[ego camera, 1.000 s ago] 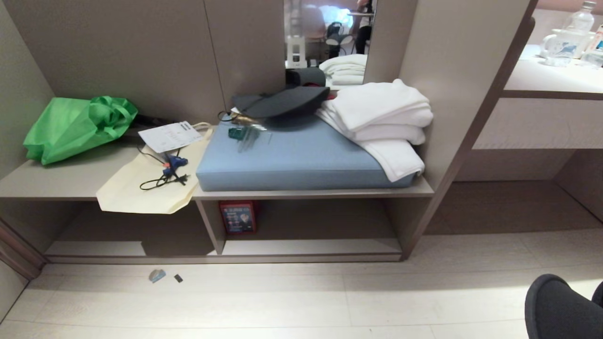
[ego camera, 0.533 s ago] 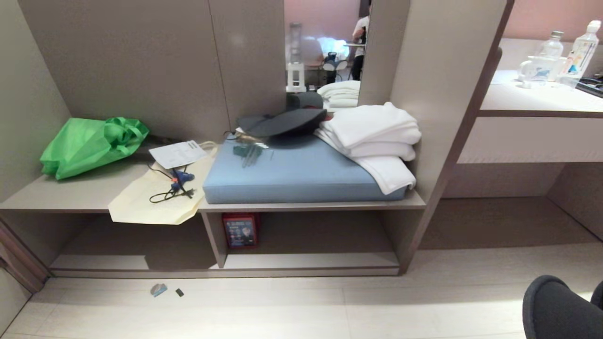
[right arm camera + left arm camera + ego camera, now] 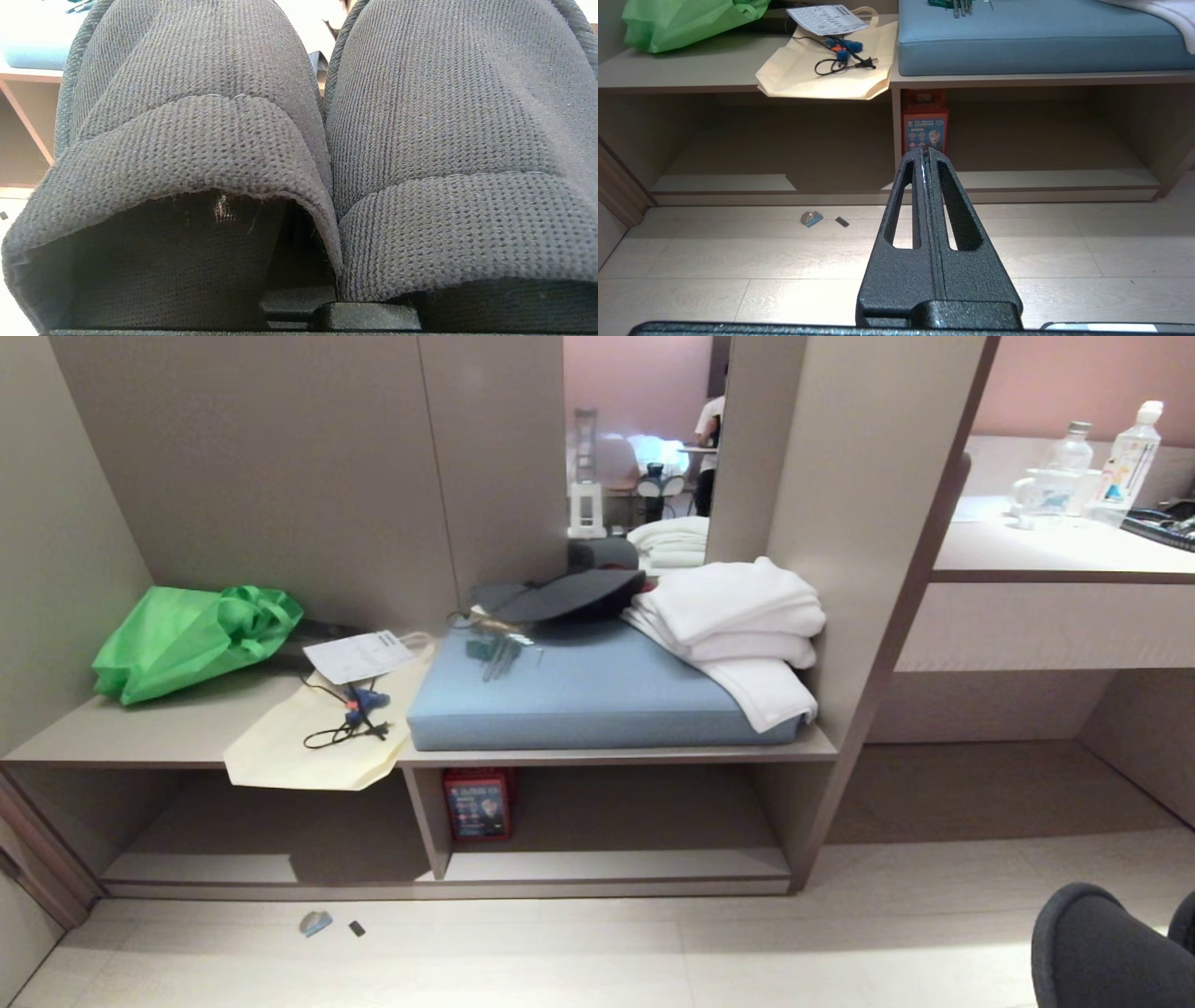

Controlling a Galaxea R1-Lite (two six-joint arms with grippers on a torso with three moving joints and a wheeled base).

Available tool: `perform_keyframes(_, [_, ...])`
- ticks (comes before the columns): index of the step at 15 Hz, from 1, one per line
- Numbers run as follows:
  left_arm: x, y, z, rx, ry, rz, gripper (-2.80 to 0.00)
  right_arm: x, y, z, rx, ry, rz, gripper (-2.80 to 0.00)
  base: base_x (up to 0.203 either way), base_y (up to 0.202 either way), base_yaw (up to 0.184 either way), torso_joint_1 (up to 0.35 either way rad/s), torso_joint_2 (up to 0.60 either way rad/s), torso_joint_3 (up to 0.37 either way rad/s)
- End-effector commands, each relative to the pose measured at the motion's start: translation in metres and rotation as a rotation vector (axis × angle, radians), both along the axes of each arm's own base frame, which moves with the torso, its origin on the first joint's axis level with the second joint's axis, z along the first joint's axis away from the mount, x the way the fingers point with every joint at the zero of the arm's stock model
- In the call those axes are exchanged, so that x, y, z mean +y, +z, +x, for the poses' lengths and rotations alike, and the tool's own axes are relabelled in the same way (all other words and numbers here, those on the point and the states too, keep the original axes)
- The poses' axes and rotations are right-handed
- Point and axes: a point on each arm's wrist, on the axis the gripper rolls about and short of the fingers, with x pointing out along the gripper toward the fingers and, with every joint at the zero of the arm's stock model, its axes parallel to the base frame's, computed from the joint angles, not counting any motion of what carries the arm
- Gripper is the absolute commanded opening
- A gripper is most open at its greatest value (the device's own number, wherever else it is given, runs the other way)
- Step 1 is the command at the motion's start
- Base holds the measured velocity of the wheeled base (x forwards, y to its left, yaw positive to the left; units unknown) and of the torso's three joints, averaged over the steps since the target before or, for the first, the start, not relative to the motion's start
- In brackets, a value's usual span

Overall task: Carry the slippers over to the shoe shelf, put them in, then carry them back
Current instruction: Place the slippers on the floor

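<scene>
The slippers (image 3: 327,154) fill the right wrist view almost edge to edge, 2 dark knit uppers side by side, toes pointing away from the camera; the right gripper (image 3: 299,261) sits under them, pinching the pair where the 2 inner edges meet, though its fingers are buried in the fabric and only a dark base shows at 6 o'clock. In the head view the same pair is cut off at the 5 o'clock corner, just 1 rounded dark toe (image 3: 1106,947) and a sliver of the 2nd showing above the pale floor (image 3: 653,961).

The left gripper (image 3: 927,154) hangs over the floor with its 2 black fingers pressed together, tips pointing at the shoe shelf (image 3: 1059,179); it holds nothing.

The shelf is the low open cubby at about 6 o'clock of the blue cushion (image 3: 588,695); its pale base board (image 3: 616,866) is bare, and a red box (image 3: 477,805) stands upright against the divider at its 9 o'clock end; the print on the box is too small to read. The neighbouring cubby at 9 o'clock is partly hidden by a cream tote bag (image 3: 308,751) drooping over the bench edge, a black cable (image 3: 341,733) lying on it.

On the bench, a green bag (image 3: 191,637) sits at 9 o'clock, folded white towels (image 3: 738,625) at 3 o'clock of the cushion, a dark hat (image 3: 560,595) beside them; 2 small scraps (image 3: 327,925) lie on the floor, too small to identify.
</scene>
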Motion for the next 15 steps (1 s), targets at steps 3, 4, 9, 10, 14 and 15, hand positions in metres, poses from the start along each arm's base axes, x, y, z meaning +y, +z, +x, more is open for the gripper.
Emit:
perform_keyframes(3, [0.0000, -0.0001, 0.0001, 0.002, 0.000, 0.000, -2.80, 0.0000, -0.0003, 0.0002, 0.002, 0.001, -0.002, -2.80, 0.000, 0.000, 0.000, 0.000, 0.00, 0.000])
perform_keyframes(4, [0.0000, -0.0001, 0.0001, 0.002, 0.000, 0.000, -2.80, 0.0000, -0.0002, 0.0002, 0.002, 0.001, -0.002, -2.80, 0.000, 0.000, 0.000, 0.000, 0.00, 0.000])
perform_keyframes(9, [0.0000, 0.0000, 0.0000, -0.001, 0.000, 0.001, -2.80, 0.0000, 0.0000, 0.0001, 0.001, 0.001, -0.002, -2.80, 0.002, -0.043, 0.002, 0.001, 0.00, 0.001])
perform_keyframes(10, [0.0000, 0.0001, 0.0000, -0.001, 0.000, 0.000, -2.80, 0.0000, -0.0003, 0.0002, 0.002, 0.001, -0.002, -2.80, 0.001, -0.193, 0.002, 0.002, 0.00, 0.002])
perform_keyframes(14, [0.0000, -0.0001, 0.0000, 0.001, 0.000, 0.000, -2.80, 0.0000, -0.0003, 0.0002, 0.002, 0.001, -0.002, -2.80, 0.000, -0.199, 0.001, 0.002, 0.00, 0.002])
perform_keyframes(15, [0.0000, -0.0001, 0.0000, 0.000, 0.000, 0.001, -2.80, 0.0000, -0.0003, 0.0002, 0.002, 0.001, -0.002, -2.80, 0.000, -0.199, -0.001, 0.002, 0.00, 0.002])
